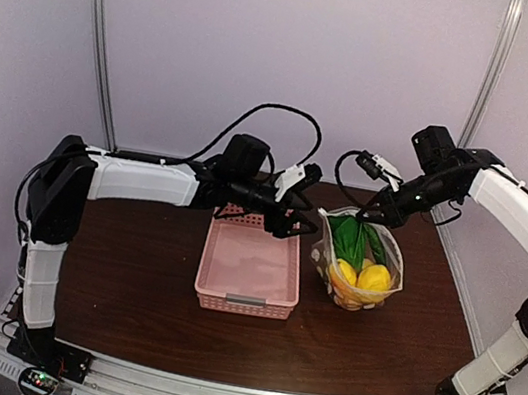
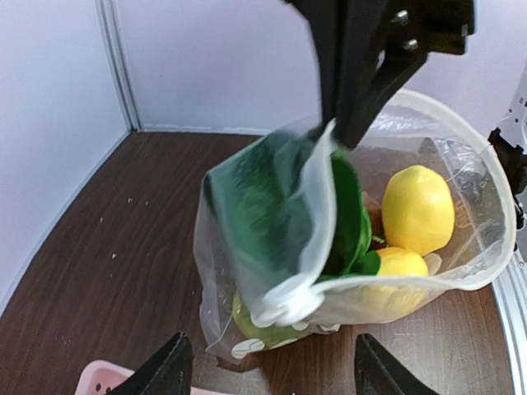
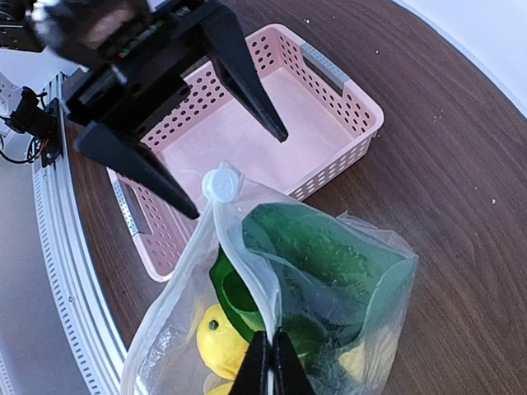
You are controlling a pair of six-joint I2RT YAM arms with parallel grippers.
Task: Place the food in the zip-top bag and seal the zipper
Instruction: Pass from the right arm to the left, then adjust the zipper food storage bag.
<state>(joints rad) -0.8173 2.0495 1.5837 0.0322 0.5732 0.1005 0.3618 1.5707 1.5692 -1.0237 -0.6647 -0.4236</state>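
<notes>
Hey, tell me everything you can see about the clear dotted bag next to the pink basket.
The zip-top bag is clear, floppy plastic with white ovals near its base. It stands on the dark table just right of the pink basket, mouth open upward. Inside show a green leafy vegetable and yellow lemons. The right pincer is shut on the mouth edge, where a small white round tab also sits. The left pincer hangs open beside the bag, apparently not touching it.

Zip-top bag (image 1: 392, 261) just right of basket (image 1: 243, 305), both on table (image 1: 129, 276); food (image 1: 373, 277) inside bag.
</notes>
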